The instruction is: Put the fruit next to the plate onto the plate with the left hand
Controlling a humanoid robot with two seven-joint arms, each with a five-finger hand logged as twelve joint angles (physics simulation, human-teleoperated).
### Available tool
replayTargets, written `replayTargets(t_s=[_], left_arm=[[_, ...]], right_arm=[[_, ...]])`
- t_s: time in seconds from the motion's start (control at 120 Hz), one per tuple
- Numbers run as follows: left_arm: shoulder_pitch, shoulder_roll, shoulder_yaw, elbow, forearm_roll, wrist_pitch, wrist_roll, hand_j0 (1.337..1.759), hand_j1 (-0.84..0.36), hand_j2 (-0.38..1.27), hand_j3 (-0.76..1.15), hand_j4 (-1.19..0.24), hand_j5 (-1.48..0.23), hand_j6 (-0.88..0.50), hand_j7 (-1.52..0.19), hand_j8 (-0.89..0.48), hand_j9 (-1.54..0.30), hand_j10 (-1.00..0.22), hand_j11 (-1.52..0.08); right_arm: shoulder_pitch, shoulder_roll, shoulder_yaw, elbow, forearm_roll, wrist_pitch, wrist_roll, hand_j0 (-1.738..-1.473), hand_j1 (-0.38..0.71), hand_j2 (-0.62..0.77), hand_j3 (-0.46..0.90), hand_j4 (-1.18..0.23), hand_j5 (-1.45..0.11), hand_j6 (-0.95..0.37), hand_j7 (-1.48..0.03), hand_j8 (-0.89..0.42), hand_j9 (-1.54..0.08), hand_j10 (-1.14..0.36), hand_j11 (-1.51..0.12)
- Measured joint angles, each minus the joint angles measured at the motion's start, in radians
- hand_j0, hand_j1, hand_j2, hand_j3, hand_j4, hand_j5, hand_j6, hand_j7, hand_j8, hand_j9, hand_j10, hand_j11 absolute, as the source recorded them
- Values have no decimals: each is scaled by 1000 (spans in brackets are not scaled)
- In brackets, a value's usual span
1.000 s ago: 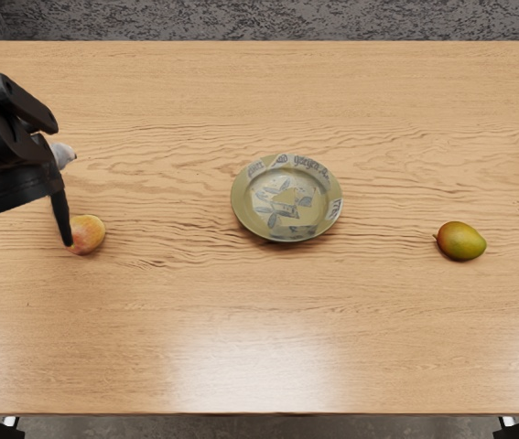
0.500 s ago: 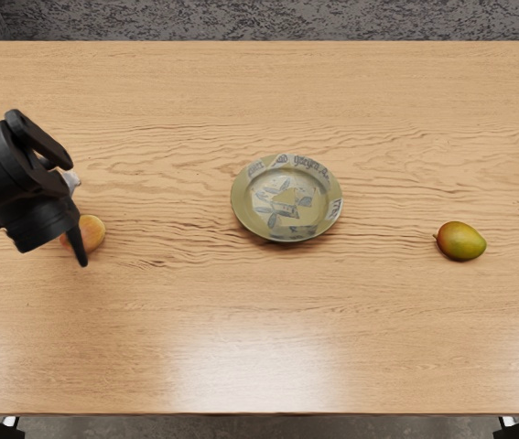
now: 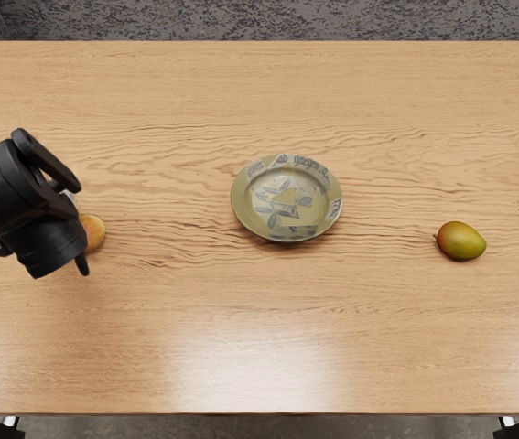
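A small yellow-red fruit lies on the table at the far left, mostly covered by my left hand. The black hand comes in from the left edge and sits over the fruit's left side, so only the fruit's right part shows. Whether the hand grips the fruit is hidden. The patterned plate, cream with blue marks, stands at the table's middle, well to the right of the hand. A second fruit, green and red like a mango, lies far right of the plate. The right arm is out of sight.
The wooden table fills the view, with bare wood between the hand and the plate. Its far edge meets a dark grey floor at the top.
The left hand has moved down and right onto the small fruit, covering more of it than before. The plate and the mango have not moved.
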Motion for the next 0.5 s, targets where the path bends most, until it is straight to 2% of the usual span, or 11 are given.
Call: replayTargets(t_s=[0.225,0.5], left_arm=[[6,0,-9,7,-7,20,-2,1658,125,38,0,-187,-243,-187,-243,-187,-243,-187,-243],[39,0,-39,26,1,32,-3,1658,65,48,0,-237,-308,-237,-308,-237,-308,-237,-308]], right_arm=[[0,0,0,0,0,0,0,-1658,-331,-3,0,-15,-20,-15,-20,-15,-20,-15,-20],[0,0,0,0,0,0,0,-1658,-331,-3,0,-15,-20,-15,-20,-15,-20,-15,-20]])
